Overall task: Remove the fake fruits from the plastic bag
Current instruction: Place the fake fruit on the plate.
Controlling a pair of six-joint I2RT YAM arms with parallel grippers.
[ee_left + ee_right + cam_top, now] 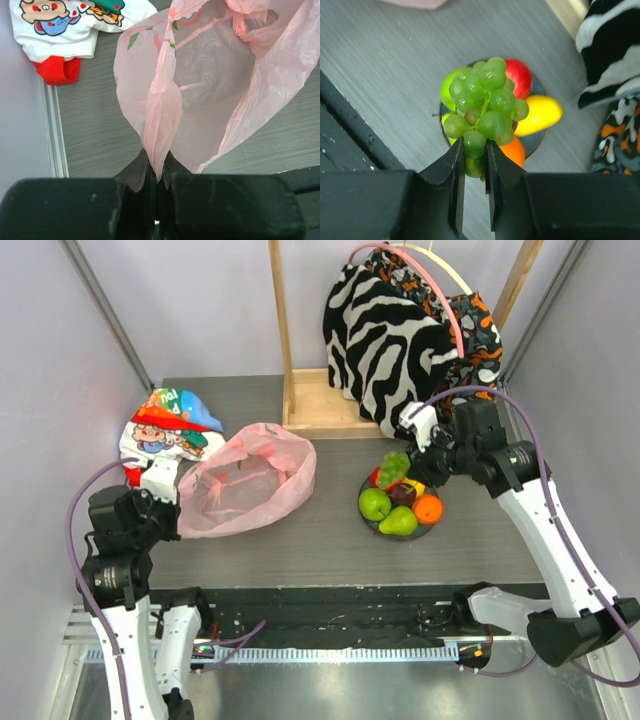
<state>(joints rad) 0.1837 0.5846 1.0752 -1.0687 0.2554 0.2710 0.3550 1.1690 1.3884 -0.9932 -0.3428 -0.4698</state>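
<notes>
The pink plastic bag (245, 480) lies open on the table's left side, and my left gripper (180, 508) is shut on its near edge. In the left wrist view a gathered fold of the bag (162, 105) runs into the closed left gripper (159, 167), and no fruit shows inside. My right gripper (475, 150) is shut on a green grape bunch (485, 100), held just above a dark plate (537, 142). On the plate sit a green apple (374, 504), green pear (399, 523), orange (428, 508), red apple (520, 77) and a yellow piece (540, 115).
A cartoon-printed white garment (165, 430) lies behind the pink bag at the left wall. A wooden rack (320, 410) stands at the back, with zebra-striped cloth (385, 340) hanging just behind the right arm. A black strip runs along the near edge.
</notes>
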